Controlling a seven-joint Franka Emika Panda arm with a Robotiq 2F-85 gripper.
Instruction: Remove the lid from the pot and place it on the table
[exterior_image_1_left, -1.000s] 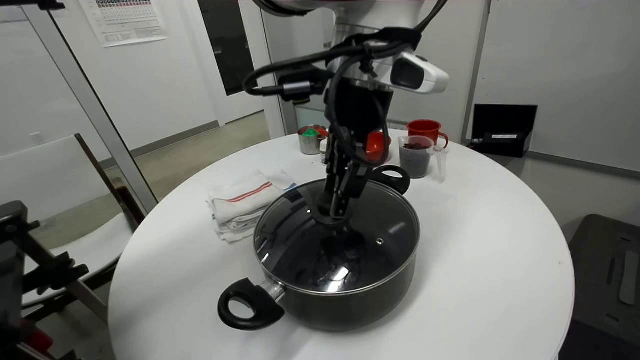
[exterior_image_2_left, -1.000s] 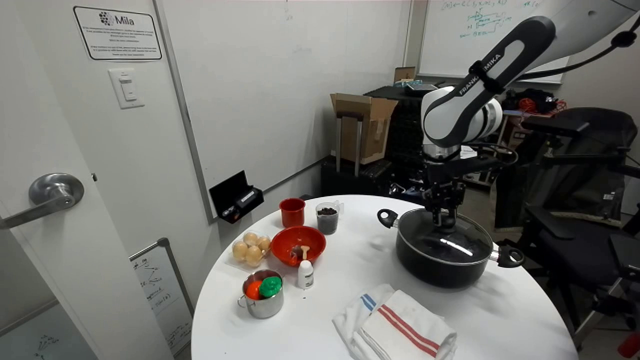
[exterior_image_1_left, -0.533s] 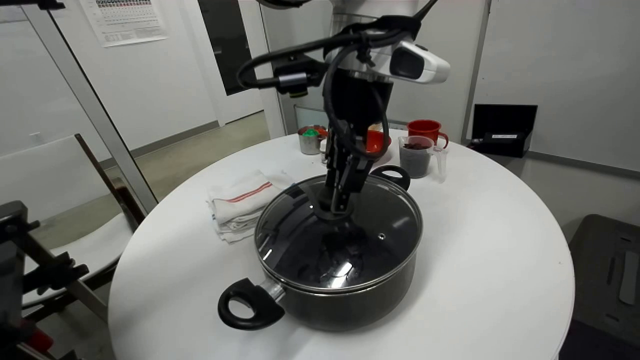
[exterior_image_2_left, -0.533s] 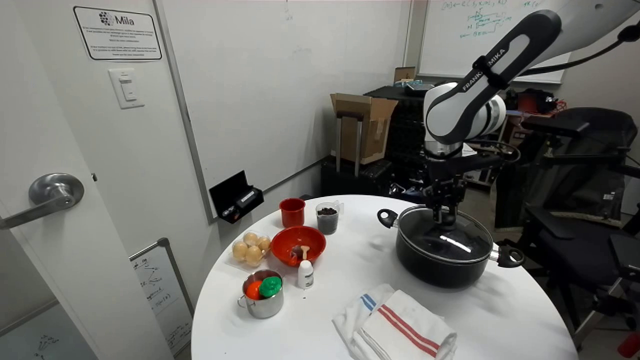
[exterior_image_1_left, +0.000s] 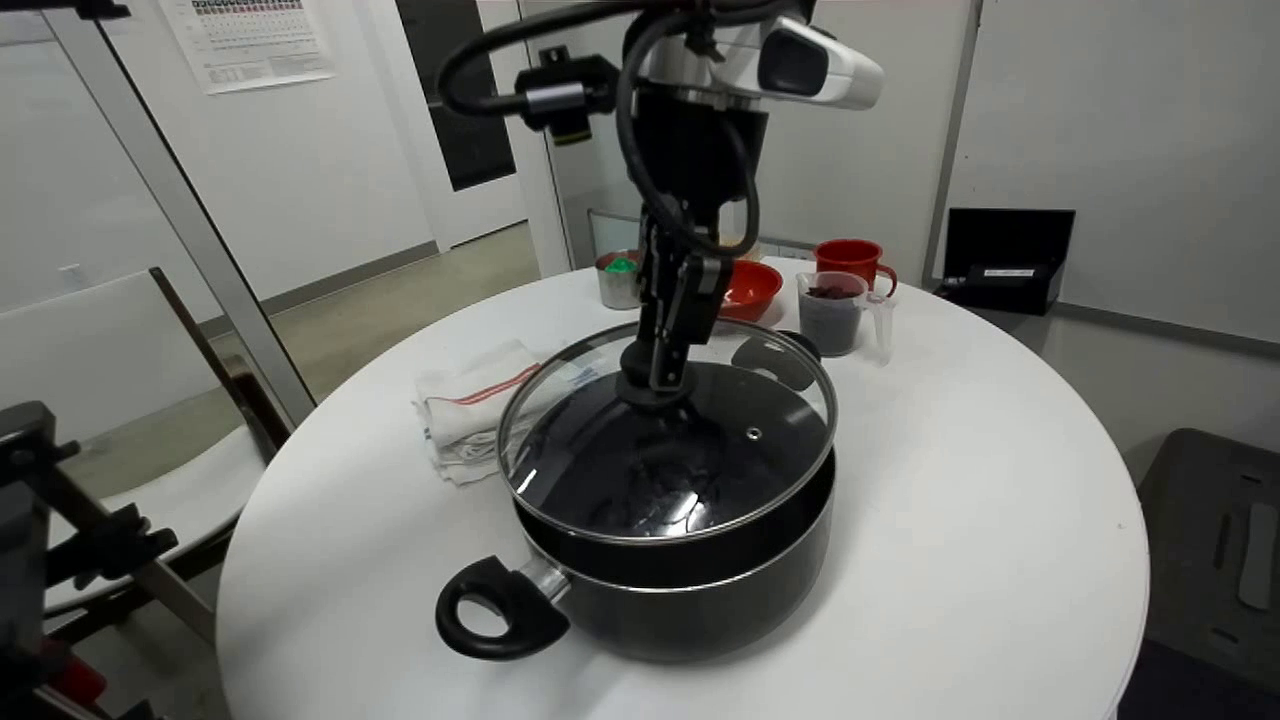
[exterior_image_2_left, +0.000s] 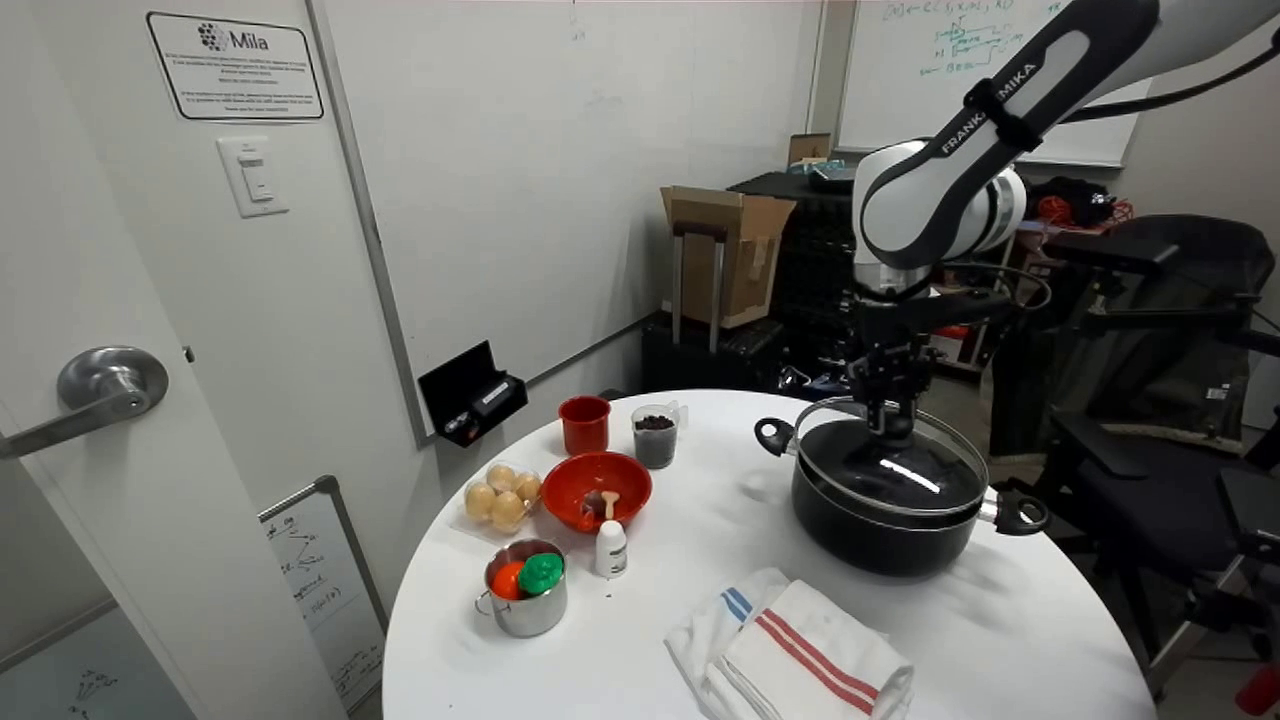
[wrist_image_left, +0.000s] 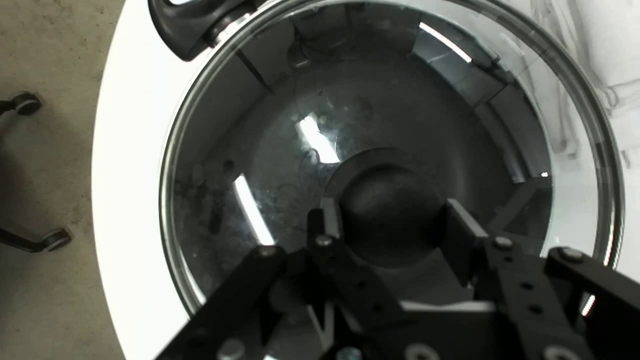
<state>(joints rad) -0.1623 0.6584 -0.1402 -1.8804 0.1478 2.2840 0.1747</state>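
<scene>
1. The hand (wrist_image_left: 395, 220) is clamped on the black knob (wrist_image_left: 392, 195) of the lid (exterior_image_1_left: 680, 460); in the wrist view its fingers (wrist_image_left: 332, 220) meet the knob at nine and three o'clock.
2. The lid, clear glass with a metal rim, is held over the pot (exterior_image_1_left: 690, 625). In an exterior view a dark band of the pot's inner wall shows beneath the lid from four to eight o'clock; the pot's contents cannot be made out.
3. The pot sits on the white bench (exterior_image_1_left: 980, 500), its loop handles (exterior_image_1_left: 535, 612) at one and eight o'clock in that view.
4. In an exterior view, with the red bowl (exterior_image_2_left: 600, 470) as dial centre and twelve at the top, the pot stands at three, well apart. The bowl holds a small tool (exterior_image_2_left: 609, 502) with a pale handle.
5. At twelve: a red mug (exterior_image_2_left: 585, 428), its contents hidden.
6. Between one and two: a clear measuring cup (exterior_image_2_left: 655, 446) holding dark pieces (exterior_image_2_left: 655, 423).
7. At nine, just beside the bowl: a clear carton (exterior_image_2_left: 485, 527) of tan egg-shaped pieces (exterior_image_2_left: 508, 510).
8. At seven: a metal cup (exterior_image_2_left: 530, 618) with an orange lump (exterior_image_2_left: 508, 580) and a green lump (exterior_image_2_left: 541, 573) inside.
9. At six: an upright white bottle (exterior_image_2_left: 611, 552); at four, folded towels (exterior_image_2_left: 800, 650).
</scene>
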